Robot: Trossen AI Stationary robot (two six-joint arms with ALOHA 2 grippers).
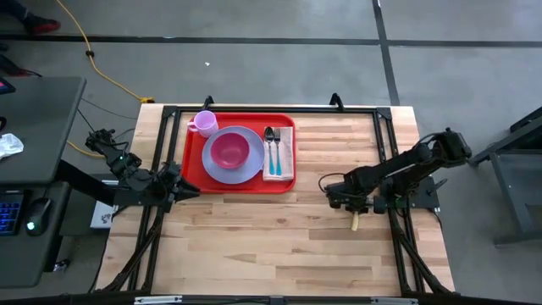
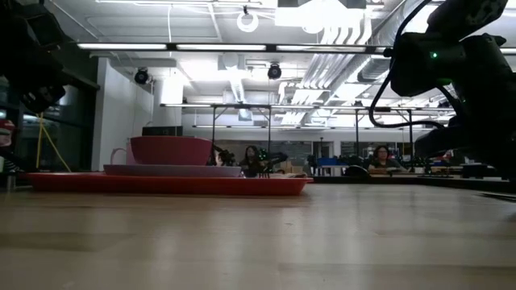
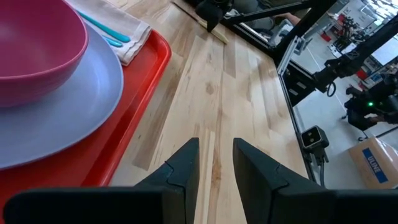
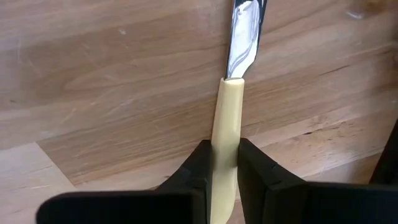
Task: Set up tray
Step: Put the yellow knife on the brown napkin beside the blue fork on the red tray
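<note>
Since the tray (image 1: pixel 241 182) at upper-left centre lacks a knife, right claw (image 4: pixel 222 163) clamps the cream-handled knife (image 4: pixel 226 134) at right on the desk (image 1: pixel 279 237); left claw (image 3: pixel 216 163), slightly apart, waits beside the tray.

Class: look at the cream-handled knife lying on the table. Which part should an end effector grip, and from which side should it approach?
Grip the knife by its thick cream handle, coming straight down from above with a finger on each long side. It lies flat on the table, and its metal blade is thin. The right end effector already holds it this way.
</note>
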